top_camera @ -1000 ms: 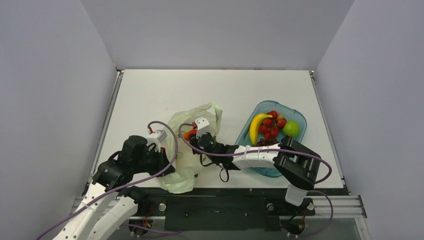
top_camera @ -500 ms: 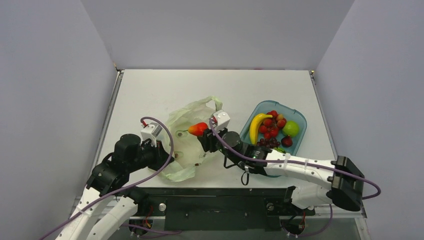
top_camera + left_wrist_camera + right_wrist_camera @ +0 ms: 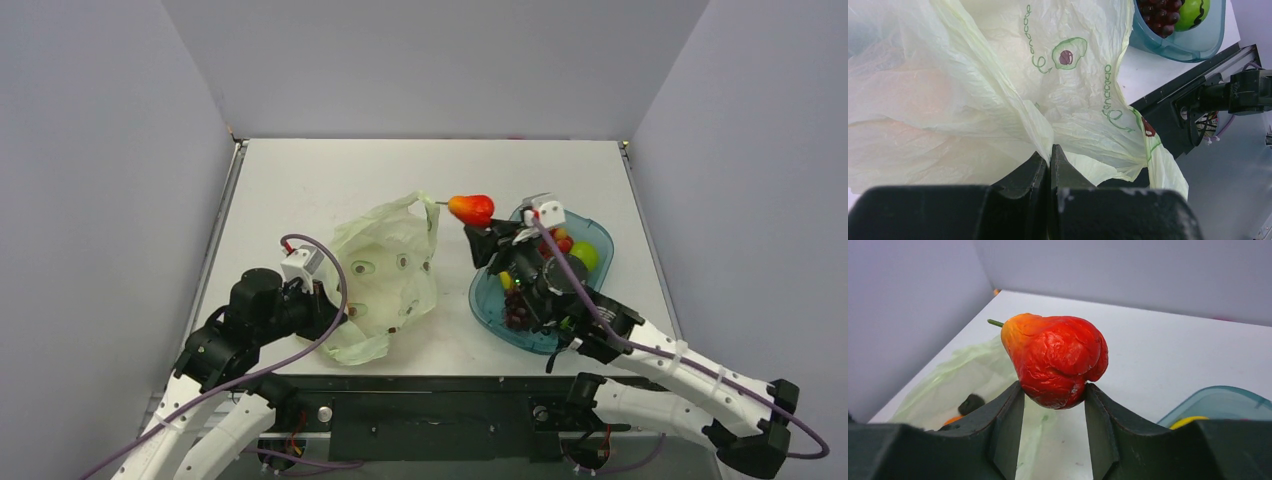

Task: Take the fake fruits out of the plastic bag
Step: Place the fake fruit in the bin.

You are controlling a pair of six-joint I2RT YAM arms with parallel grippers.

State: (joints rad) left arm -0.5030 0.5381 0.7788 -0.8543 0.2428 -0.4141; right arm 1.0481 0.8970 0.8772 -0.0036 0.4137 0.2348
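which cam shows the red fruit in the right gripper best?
Right wrist: the red fruit sits mid-frame, pinched in the right gripper, stem visible. Top external shows the fruit small, held up between the plastic bag and the blue tray. Left wrist doesn't show it.

The plastic bag (image 3: 385, 275) is pale translucent green, printed with green avocado shapes holding maroon pits. The red fruit (image 3: 471, 209) beside the blue tray (image 3: 483, 305) fades orange toward its green stem.

- Right tool (image 3: 476, 224) clamps red fruit (image 3: 471, 209) at blue tray's (image 3: 488, 300) 11 o'clock.
- Plastic bag (image 3: 385, 275) lies crumpled on worktop (image 3: 330, 180), at tray's 9 o'clock.
- Left tool (image 3: 334, 317) touches bag's 8 o'clock edge.
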